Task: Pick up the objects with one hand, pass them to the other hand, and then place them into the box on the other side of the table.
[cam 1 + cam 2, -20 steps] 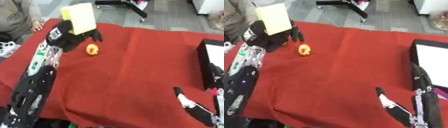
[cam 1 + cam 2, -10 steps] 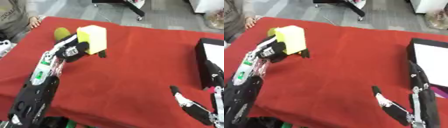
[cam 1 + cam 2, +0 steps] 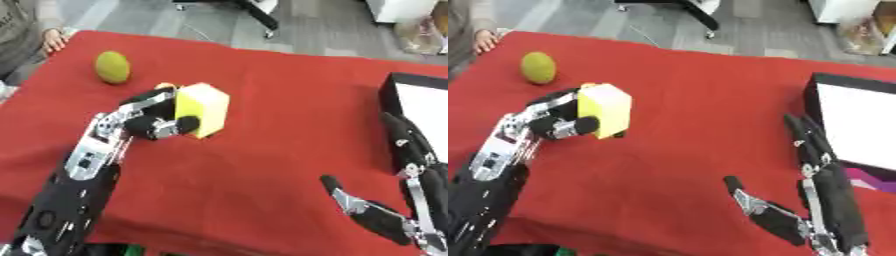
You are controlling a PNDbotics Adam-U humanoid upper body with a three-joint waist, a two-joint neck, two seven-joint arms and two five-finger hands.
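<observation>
Left hand [image 3: 150, 121] grips the yellow block [image 3: 201, 109] (right hand [image 3: 826, 197] open).

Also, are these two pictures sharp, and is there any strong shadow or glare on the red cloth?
Left eye view: soft overall, the yellow block in the left hand has fuzzy edges; no glare on the red cloth, only a faint shadow under the block. Right eye view: equally soft, the right hand smeared; the white inside of the box looks washed out.

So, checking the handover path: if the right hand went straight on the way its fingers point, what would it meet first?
Likely nothing: the right hand points its open fingers up the table past the box's left side, though depth is unclear.
</observation>
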